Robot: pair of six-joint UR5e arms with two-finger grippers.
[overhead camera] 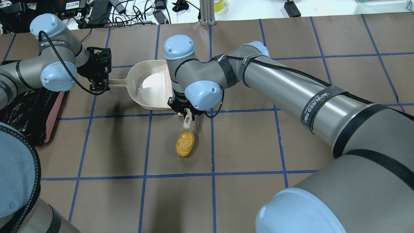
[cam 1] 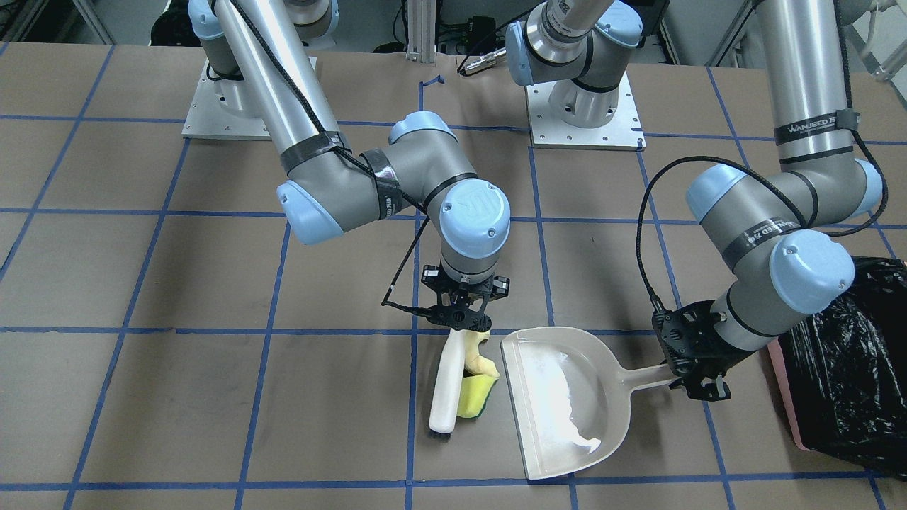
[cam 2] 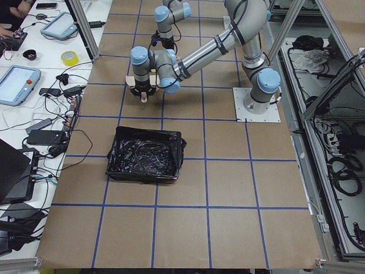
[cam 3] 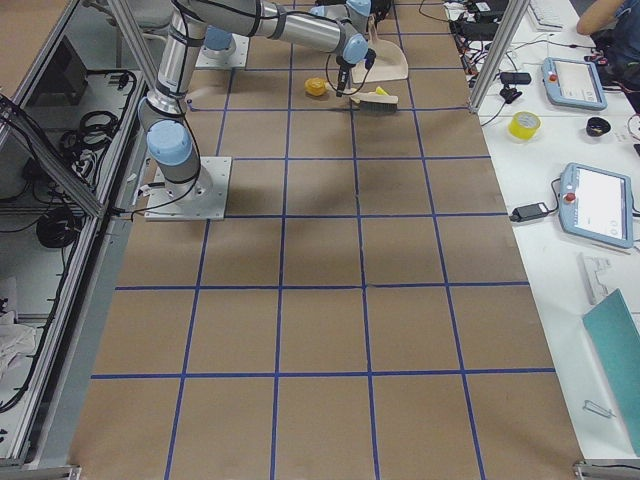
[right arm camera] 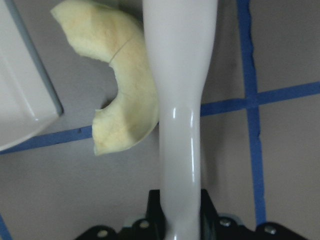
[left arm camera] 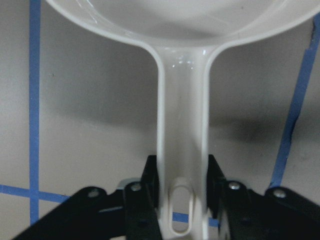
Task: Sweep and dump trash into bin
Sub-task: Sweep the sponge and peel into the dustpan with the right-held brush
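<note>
The left end effector (left arm camera: 182, 200) is clamped on the end of the dustpan's (cam 1: 545, 414) handle, a finger pressed to each side of it. The dustpan lies flat on the desk (cam 1: 212, 397) with its open mouth turned away from that handle.

Just beside the dustpan's mouth, the right end effector (cam 1: 460, 319) points down and grips the brush (cam 1: 445, 389) by its beige handle. The brush runs roughly parallel to the mouth, its black bristles against the desk.

All 3 pieces of trash lie on the desk, outside the dustpan. 2 of them sit between the brush and the dustpan's mouth. The pale yellow rind slice (right arm camera: 125, 105) curves against the brush handle, with a narrow gap to the dustpan's corner. The yellow-green sponge wedge (cam 1: 475, 398) touches the brush head and stops just short of the dustpan's lip. The orange-brown lump (overhead camera: 184, 143) is apart from these, on the robot's side of the dustpan, near the brush's handle end.

The bin (overhead camera: 55, 111), pink with a crinkled black bag, stands beyond the dustpan's handle, past the left end effector.
</note>
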